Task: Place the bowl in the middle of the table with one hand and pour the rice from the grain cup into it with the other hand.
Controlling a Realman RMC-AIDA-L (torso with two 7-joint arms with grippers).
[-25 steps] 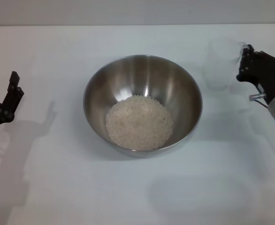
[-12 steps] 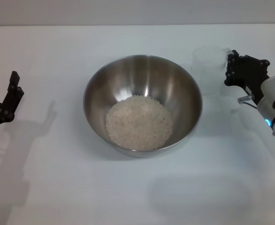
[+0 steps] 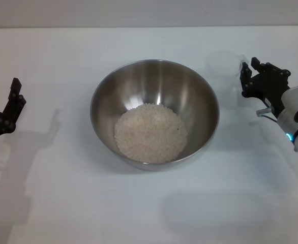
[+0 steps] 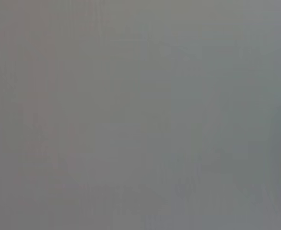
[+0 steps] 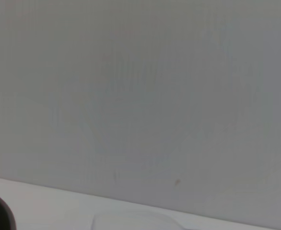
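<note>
- 1 bowl [image 3: 155,112], centre of worktop [image 3: 62,203], holds 1 heap of rice [image 3: 150,132].
- 1 grain cup [image 3: 224,76] at 2 o'clock of bowl, beside right pincer [image 3: 244,80].
- Left pincer [image 3: 11,104] at 9 o'clock, parked; spread.

Table [image 3: 62,203] was plain white, no pattern at all. Bowl [image 3: 154,113] was shiny silver steel with darker grey reflections inside. Rice [image 3: 150,132] in it was off-white, a bit beige, grainy looking. Cup [image 3: 224,71] at about 2 o'clock from the bowl was clear and frosty, nearly blending into the table. Both grippers, left [image 3: 9,113] and right [image 3: 261,81], were black.
</note>
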